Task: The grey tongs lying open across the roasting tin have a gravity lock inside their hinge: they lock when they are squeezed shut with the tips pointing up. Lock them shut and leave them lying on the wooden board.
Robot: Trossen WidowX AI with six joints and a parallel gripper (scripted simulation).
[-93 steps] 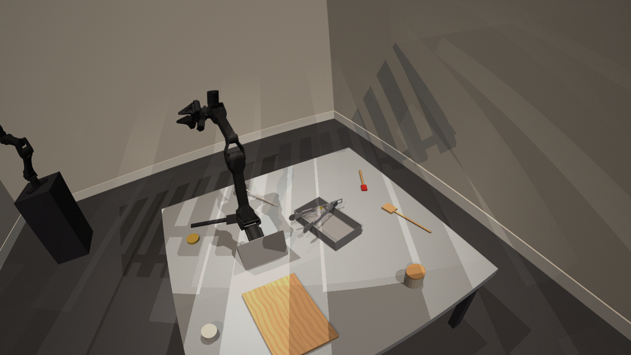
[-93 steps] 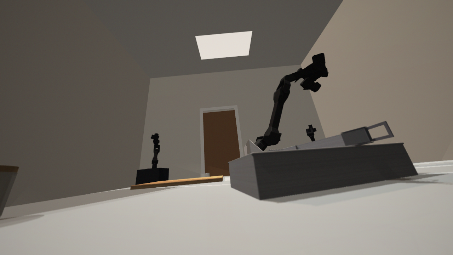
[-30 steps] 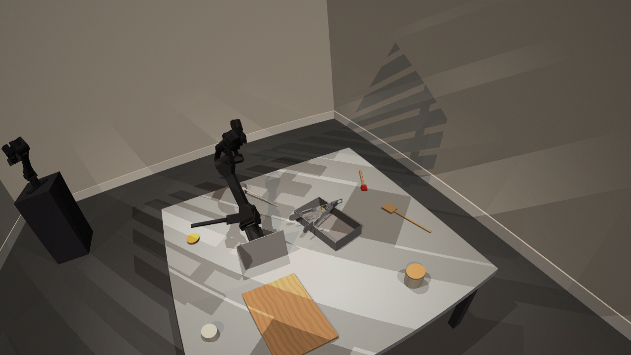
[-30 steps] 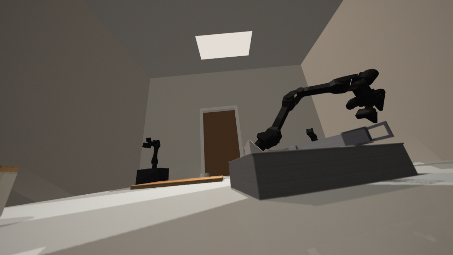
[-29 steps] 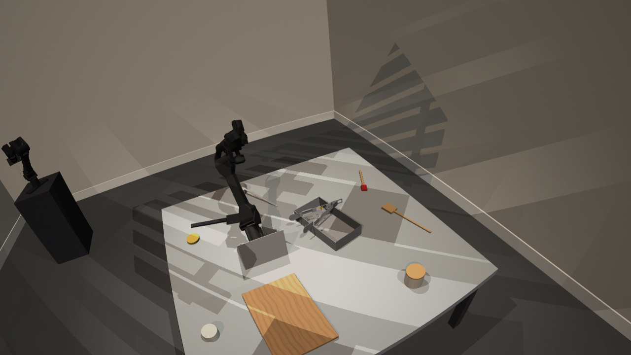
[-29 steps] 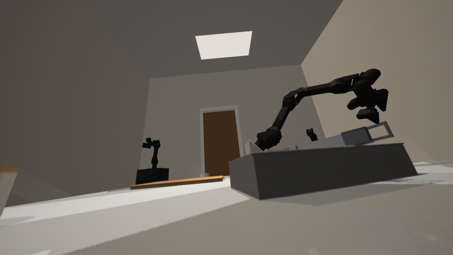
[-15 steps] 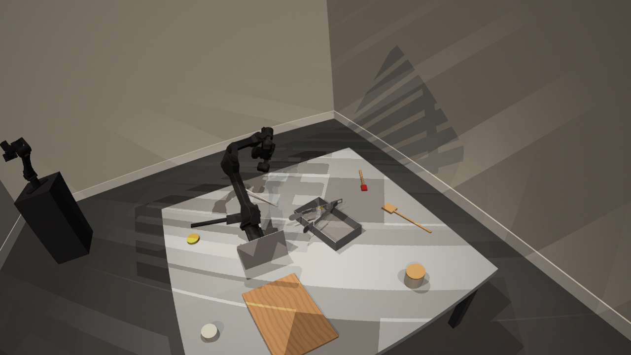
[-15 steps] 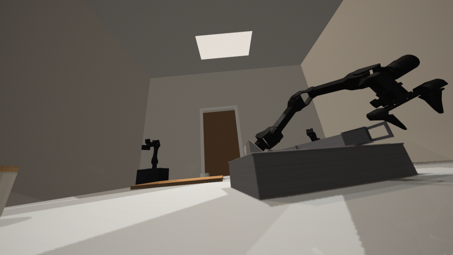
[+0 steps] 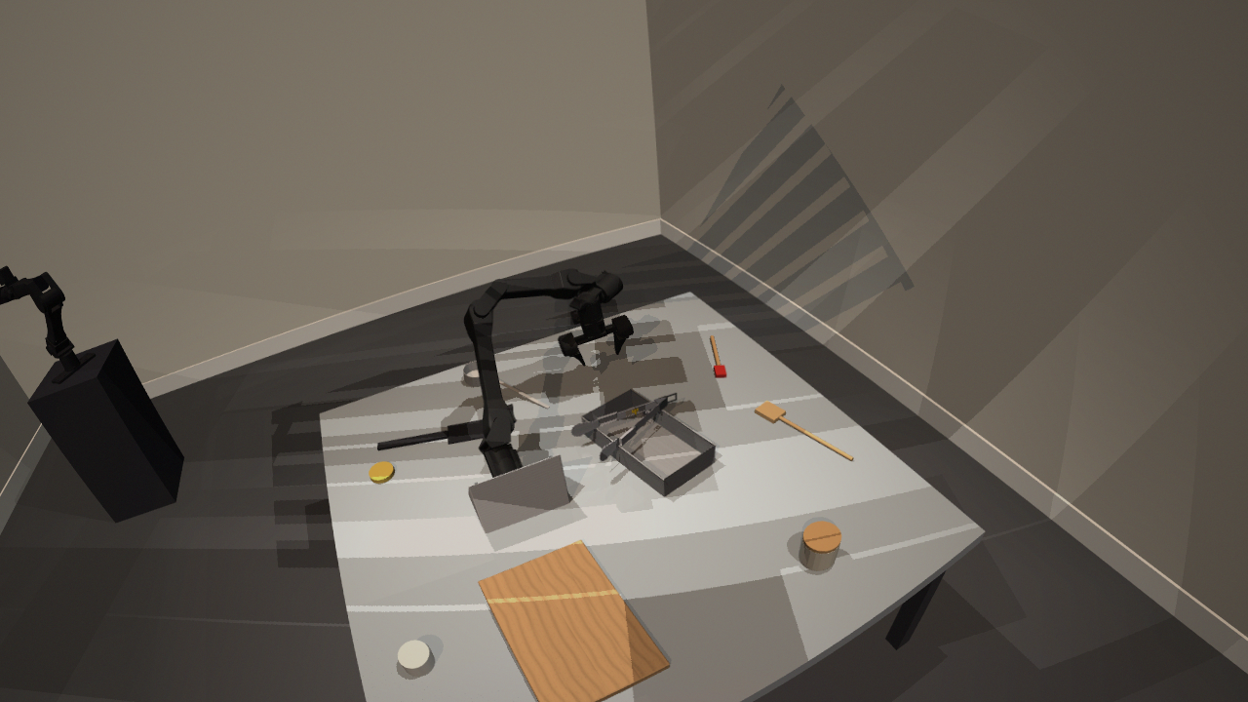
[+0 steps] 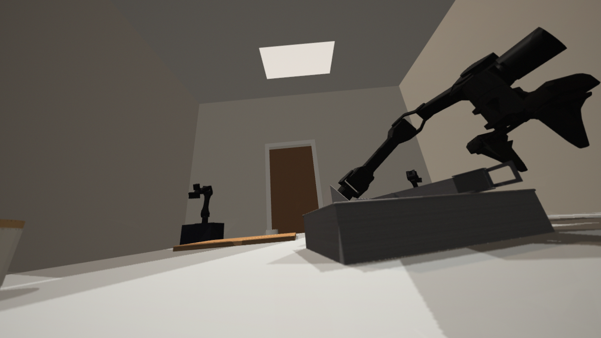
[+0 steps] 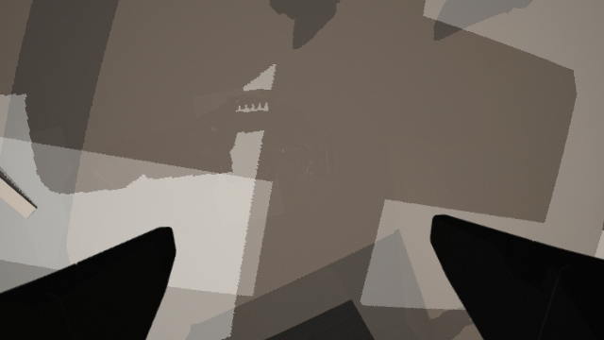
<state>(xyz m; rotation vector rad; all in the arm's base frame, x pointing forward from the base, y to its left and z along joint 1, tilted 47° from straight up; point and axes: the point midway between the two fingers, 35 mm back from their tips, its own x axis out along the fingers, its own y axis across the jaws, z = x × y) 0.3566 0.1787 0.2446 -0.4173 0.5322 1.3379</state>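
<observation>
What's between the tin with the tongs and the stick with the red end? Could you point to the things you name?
Nothing but bare, shadowed tabletop [image 9: 741,471] between the roasting tin [image 9: 689,478] and red-ended stick [image 9: 715,353], top view.

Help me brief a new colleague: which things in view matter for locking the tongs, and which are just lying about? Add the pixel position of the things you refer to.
For the job:
- grey tongs [image 9: 641,425] [image 10: 474,180]
- roasting tin [image 9: 689,472] [image 10: 420,226]
- wooden board [image 9: 563,619] [image 10: 239,241]

Lying about:
- yellow disc [image 9: 381,472]
- red-headed tool [image 9: 720,370]
- wooden spatula [image 9: 769,410]
- wooden-lidded pot [image 9: 820,550]
- white round piece [image 9: 413,654]
</observation>
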